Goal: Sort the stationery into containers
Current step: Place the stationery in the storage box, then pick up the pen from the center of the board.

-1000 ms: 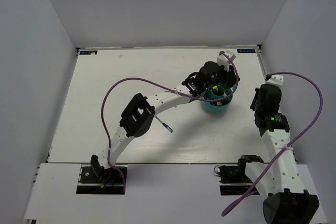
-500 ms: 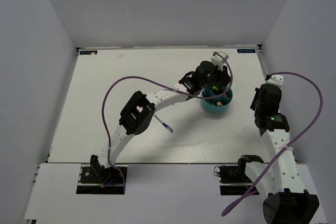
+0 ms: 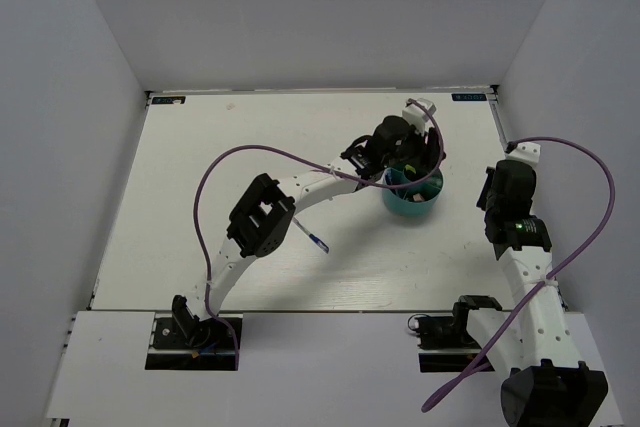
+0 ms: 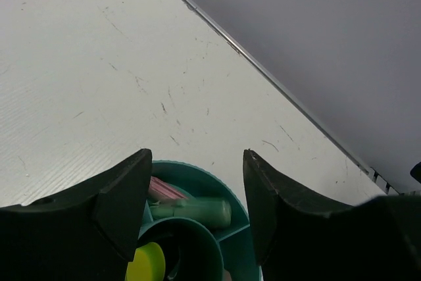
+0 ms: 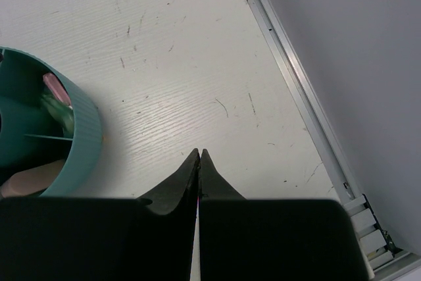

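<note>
The round teal tub stands right of the table's middle. My left gripper hovers over its far rim, open and empty. In the left wrist view the gripper frames the tub, which holds a pink piece, a mint-green piece and a yellow-capped marker in its centre cup. A thin blue pen lies on the table, partly under the left arm. My right gripper is shut and empty, right of the tub; the right wrist view shows the tub to its left.
A purple cable arcs over the left arm. The right wall's metal rail runs close beside the right gripper. The back wall's edge lies beyond the tub. White walls enclose the table on three sides.
My left gripper has moved down and to the left from over the tub's middle to its far rim. The right arm has not moved.
</note>
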You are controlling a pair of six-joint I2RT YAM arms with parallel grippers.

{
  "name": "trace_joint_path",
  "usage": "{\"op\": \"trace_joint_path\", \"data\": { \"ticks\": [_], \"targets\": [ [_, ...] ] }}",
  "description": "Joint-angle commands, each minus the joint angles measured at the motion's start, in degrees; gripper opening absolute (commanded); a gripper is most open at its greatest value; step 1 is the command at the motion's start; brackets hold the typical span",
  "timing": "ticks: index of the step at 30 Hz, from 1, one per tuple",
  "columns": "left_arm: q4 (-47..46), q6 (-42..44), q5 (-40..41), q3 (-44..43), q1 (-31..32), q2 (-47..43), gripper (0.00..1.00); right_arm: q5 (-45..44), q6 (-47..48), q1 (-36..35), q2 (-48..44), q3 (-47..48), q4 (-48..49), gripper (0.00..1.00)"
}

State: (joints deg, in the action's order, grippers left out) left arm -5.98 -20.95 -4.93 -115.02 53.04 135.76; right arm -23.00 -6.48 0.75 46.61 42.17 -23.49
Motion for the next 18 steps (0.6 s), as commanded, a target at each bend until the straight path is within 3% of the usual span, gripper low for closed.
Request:
{"op": "trace_joint_path", "data": {
  "ticks": [1,5,9,10,12,13,14,16,17,18],
  "targets": [
    [0.79,0.21,0.18,-2.75,0.14,-0.76,0.68,-1.08,-0.29,0.3,-0.2,-0.51,2.83,0.0],
    [1.14,0.29,0.27,-3.45,-0.04,-1.55,0.66,-1.08,-0.11,0.21,-0.29,-0.6,3.01,0.0],
    [1.49,2.05,0.18,-3.19,0.14,-4.8,0.55,-0.99,0.33,0.39,-0.64,-0.86,3.18,0.0],
    [1.84,2.92,0.62,-2.84,0.14,-5.59,0.41,-0.64,0.33,0.39,-0.47,-0.78,3.18,0.0],
    [2.81,3.54,1.93,-0.65,0.14,-10.33,0.22,1.98,1.38,0.39,-0.56,-1.13,3.45,0.0],
    [4.21,3.9,2.72,1.53,0.14,-13.74,0.06,3.22,2.25,0.39,-0.38,-1.3,3.36,0.0],
    [5.35,3.81,4.65,4.43,0.14,-17.51,0.02,4.71,3.91,0.3,-0.47,-1.3,3.36,0.0],
    [12.18,2.68,7.82,9.89,-0.12,-23.92,0.03,14.08,9.25,0.21,-0.12,-2.26,3.45,0.0],
    [14.13,2.15,10.7,14.26,-0.3,-28.67,0.12,20.83,10.95,0.04,-0.03,-2.53,3.19,0.0],
    [18.24,0.92,11.86,18.82,-0.65,-33.32,0.29,28.81,14.79,-0.05,1.02,-2.19,2.49,0.0]
  ]
}}
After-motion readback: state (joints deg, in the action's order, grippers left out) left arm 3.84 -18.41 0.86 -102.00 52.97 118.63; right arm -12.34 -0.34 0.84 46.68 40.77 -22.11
